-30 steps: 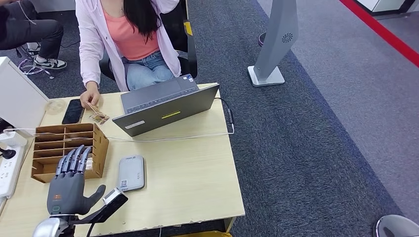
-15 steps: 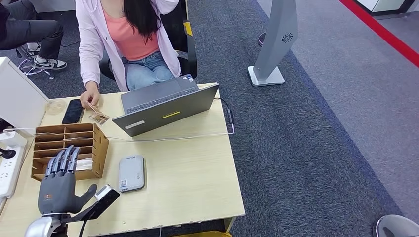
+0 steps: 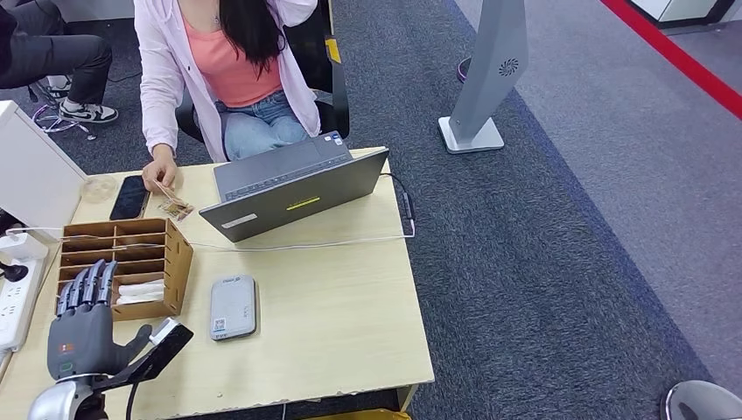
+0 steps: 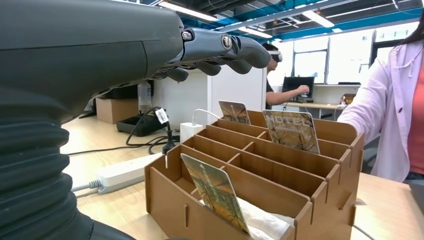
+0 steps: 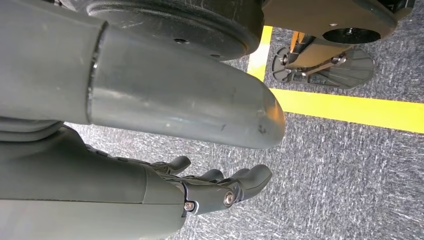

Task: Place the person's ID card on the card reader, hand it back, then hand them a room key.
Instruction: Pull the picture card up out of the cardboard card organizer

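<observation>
My left hand (image 3: 83,328) hovers open, fingers apart, over the table's front left corner, just before the wooden card organizer (image 3: 122,258). In the left wrist view the fingers (image 4: 220,47) hang above the organizer (image 4: 260,172), whose slots hold room key cards (image 4: 216,192) (image 4: 291,131) standing upright. The grey card reader (image 3: 233,306) lies flat to the right of the organizer. At the far left of the table a seated person's hand (image 3: 160,178) rests by a small card (image 3: 176,209). My right hand (image 5: 220,192) hangs over the carpet, holding nothing.
A grey laptop (image 3: 293,185) with a white cable stands at the back middle. A black phone (image 3: 129,197) lies beside the person's hand. A white power strip (image 3: 13,302) and a white box (image 3: 31,171) sit at the left edge of the table (image 3: 350,324).
My left hand has drawn back from over the organizer, moving left and toward the table's near edge. The person's hand and the card stay where they were.
</observation>
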